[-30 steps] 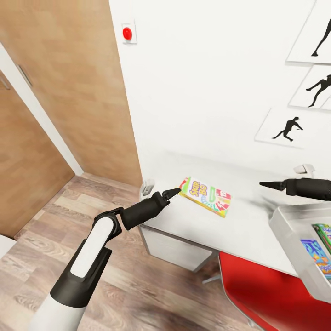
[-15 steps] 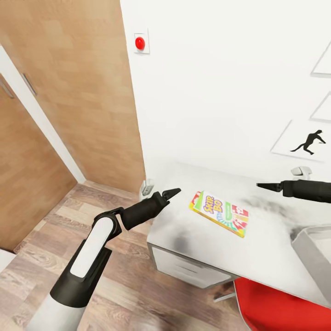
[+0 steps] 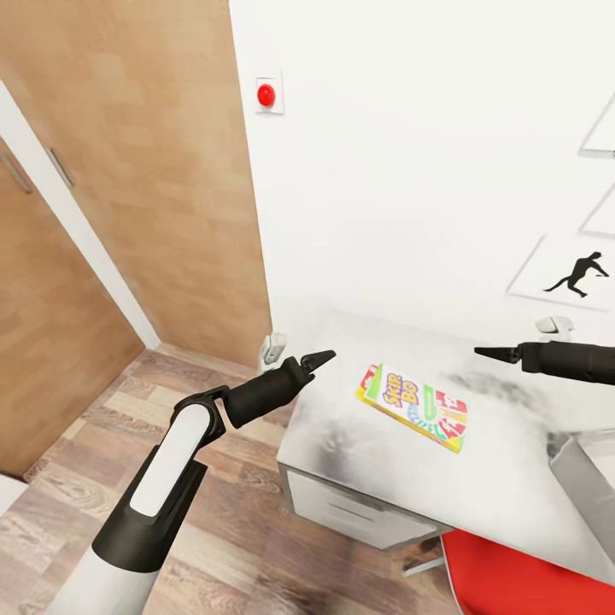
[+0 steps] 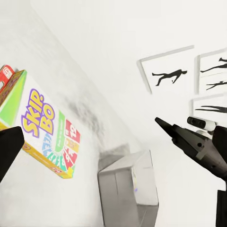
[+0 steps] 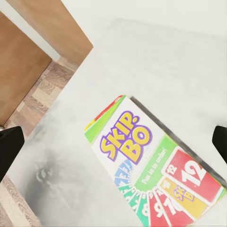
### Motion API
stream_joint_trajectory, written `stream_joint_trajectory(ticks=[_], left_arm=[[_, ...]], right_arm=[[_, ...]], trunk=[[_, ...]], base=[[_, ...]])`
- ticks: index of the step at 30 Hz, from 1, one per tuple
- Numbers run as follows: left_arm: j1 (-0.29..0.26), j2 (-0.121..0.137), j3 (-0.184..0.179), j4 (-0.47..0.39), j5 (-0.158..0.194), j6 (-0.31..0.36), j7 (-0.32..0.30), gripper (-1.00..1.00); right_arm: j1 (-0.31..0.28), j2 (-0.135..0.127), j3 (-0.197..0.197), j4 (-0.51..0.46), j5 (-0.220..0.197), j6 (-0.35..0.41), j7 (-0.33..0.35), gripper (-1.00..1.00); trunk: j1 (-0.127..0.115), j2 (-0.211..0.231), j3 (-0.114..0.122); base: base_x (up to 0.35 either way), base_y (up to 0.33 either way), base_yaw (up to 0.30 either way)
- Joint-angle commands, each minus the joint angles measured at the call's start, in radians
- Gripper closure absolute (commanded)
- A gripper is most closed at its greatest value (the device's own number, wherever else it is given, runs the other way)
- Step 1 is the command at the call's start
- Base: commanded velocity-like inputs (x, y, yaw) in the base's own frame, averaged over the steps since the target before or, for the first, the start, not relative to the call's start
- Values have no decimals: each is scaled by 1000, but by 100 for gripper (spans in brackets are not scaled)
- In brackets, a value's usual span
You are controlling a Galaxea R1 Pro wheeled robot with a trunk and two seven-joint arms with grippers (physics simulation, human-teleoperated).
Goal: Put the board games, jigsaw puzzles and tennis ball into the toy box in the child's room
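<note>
Both end effectors are seen raised above the table (image 3: 376, 461), and nothing is held by either. The left end effector (image 3: 319, 358) hangs over the table's left edge with its fingertips spread wide apart. The right end effector (image 3: 495, 352) reaches in from the right, its tips also spread wide apart; in the left wrist view it (image 4: 163, 126) appears as a dark wedge, seen side-on, in front of the wall.

Between the two, a slim board game (image 3: 414, 407) printed "SKIP-BO" in yellow, red and green lies flat on the light grey table top, touched by neither end effector; it is seen in the left wrist view (image 4: 45, 127) and in the right wrist view (image 5: 151, 175). No object lies between it and either end effector.

At the right edge, a corner of the pale grey toy box (image 3: 585, 470) is visible on the table, well apart from the game. A red chair seat (image 3: 521, 581) sits below the table's near edge. A red button (image 3: 266, 94) and a black silhouette picture (image 3: 576, 275) are mounted on the white wall, and a brown door (image 3: 51, 325) stands to the left over the wood-plank floor (image 3: 239, 547).
</note>
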Motion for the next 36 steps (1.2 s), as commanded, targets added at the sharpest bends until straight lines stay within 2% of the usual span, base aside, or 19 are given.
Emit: stream_joint_trajectory(ticks=[1, 15, 26, 34, 36], left_arm=[[-1, 0, 1, -1, 10, 2, 10, -100], [-1, 0, 2, -1, 10, 2, 9, -100], [1, 4, 5, -1, 10, 2, 11, -100], [2, 14, 10, 0, 10, 2, 11, -100], [2, 24, 12, 0, 11, 2, 11, -100]], right_arm=[[3, 0, -1, 0, 5, 4, 7, -100], [29, 12, -1, 12, 4, 4, -18, -100], [36, 70, -1, 68, 3, 4, -83, -100], [53, 84, -2, 94, 1, 4, -94, -100], [64, 87, -2, 103, 1, 4, -99, -100]], trunk=[[1, -2, 0], [1, -2, 22], [1, -2, 28], [1, -2, 29], [1, -2, 29]], base=[[9, 7, 0], [4, 3, 0], [0, 0, 0], [3, 2, 0], [60, 46, 0]])
